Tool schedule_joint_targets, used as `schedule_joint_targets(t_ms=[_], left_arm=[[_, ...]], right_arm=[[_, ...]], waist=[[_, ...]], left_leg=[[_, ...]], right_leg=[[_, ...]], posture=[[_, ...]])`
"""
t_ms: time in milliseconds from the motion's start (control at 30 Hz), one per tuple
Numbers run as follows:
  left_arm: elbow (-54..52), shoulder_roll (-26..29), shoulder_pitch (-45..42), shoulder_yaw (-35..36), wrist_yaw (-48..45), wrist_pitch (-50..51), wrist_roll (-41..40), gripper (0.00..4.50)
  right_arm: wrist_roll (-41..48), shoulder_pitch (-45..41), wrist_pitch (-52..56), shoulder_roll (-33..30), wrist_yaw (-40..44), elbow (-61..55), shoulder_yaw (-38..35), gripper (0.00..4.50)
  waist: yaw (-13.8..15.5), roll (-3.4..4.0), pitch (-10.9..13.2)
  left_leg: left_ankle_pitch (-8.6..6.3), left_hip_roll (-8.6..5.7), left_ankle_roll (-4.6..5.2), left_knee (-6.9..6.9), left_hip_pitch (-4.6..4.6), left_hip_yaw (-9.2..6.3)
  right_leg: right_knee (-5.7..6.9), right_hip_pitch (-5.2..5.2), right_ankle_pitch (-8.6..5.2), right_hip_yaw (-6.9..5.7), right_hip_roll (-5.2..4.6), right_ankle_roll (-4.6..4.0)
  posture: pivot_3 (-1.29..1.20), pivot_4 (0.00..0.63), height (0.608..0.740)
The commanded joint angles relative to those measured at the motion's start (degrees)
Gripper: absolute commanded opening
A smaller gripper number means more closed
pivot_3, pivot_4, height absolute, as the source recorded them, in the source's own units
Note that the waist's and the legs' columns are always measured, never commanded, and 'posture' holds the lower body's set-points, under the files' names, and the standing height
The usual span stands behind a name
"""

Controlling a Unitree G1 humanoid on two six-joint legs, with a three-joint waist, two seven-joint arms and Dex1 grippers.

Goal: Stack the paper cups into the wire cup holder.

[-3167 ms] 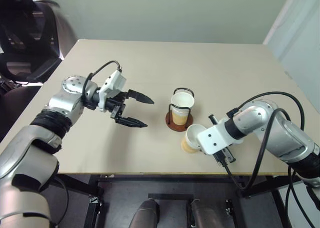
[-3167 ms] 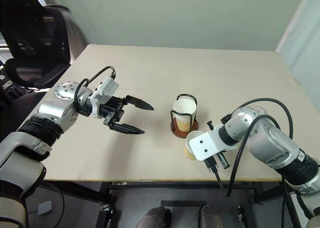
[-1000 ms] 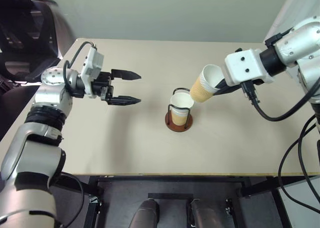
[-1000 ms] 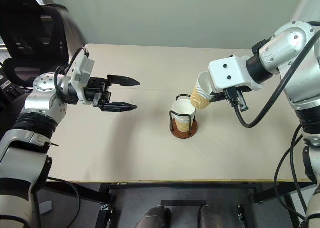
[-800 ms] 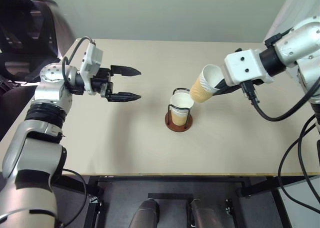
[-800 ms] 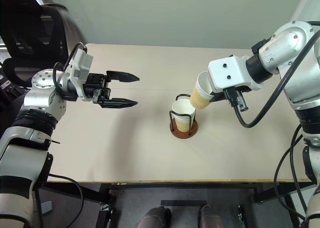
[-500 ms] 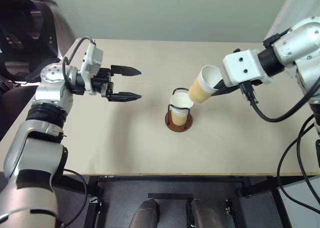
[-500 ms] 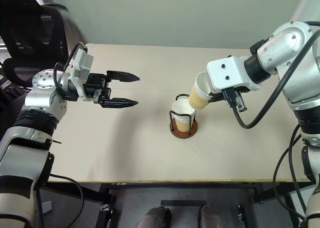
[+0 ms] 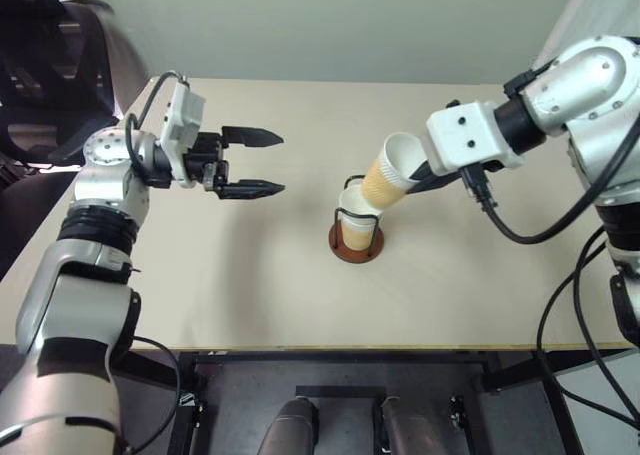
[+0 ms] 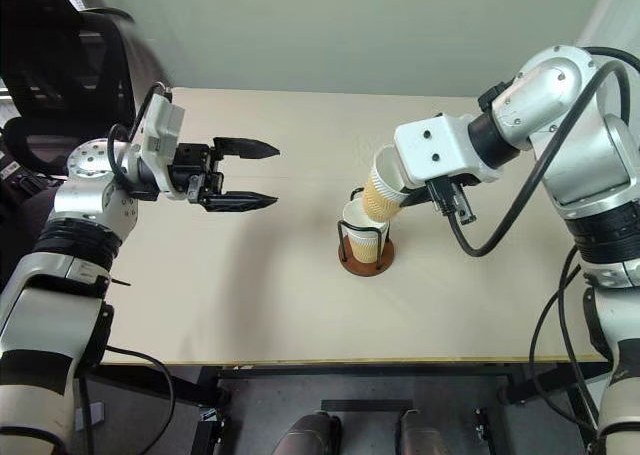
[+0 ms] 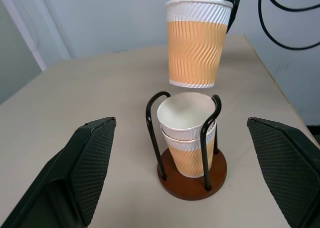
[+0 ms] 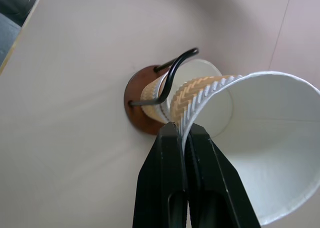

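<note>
Cup [image 11: 196, 42] hangs just above holder [image 11: 190, 180], apart from two cups nested inside [image 11: 186, 119]; tilted in head views, so needs uprighting before lowering. Right gripper [image 12: 183, 138] pinches its rim wall. Left gripper [image 9: 250, 162], fingers spread and empty, stands well apart.

Bare table [image 9: 250, 265] around wire holder [image 9: 357, 237]

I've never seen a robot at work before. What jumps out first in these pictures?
A tan ribbed paper cup hangs in the air just above two nested cups standing in a black wire holder on a reddish-brown disc base, mid-table. The right gripper pinches its white rim, while the left gripper waits open nearby.
</note>
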Motion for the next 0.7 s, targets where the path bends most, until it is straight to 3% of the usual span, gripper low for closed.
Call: schedule_joint_targets(t_ms=[33,333,700], left_arm=[[0.86,0.42,-2.58,3.43,-1.67,-0.07,0.71,4.5],[0.03,0.61,-2.15,5.35,-1.67,1.23,1.17,4.5],[-0.06,0.39,-2.12,5.9,-1.67,1.38,1.93,4.5]], right_arm=[[-0.82,-2.57,-0.83,1.12,-0.05,0.51,-0.86,0.04],[-2.67,-3.18,-3.12,3.81,0.12,3.47,-0.53,0.04],[-5.32,-0.59,-7.34,2.68,0.3,4.61,0.69,0.04]], waist=[[0.02,0.0,0.0],[0.01,0.0,0.0],[-0.02,0.0,0.0]], left_leg=[[0.0,0.0,0.0,0.0,0.0,0.0],[0.0,0.0,0.0,-0.01,-0.02,0.0],[0.0,0.0,0.0,-0.01,-0.01,0.0]], right_leg=[[0.0,0.0,0.0,0.0,0.0,0.0],[-0.02,-0.01,-0.01,-0.01,-0.01,-0.02],[0.0,-0.02,-0.01,-0.02,-0.01,-0.02]], posture=[[0.0,0.15,0.74],[0.0,0.15,0.74],[0.0,0.15,0.74]])
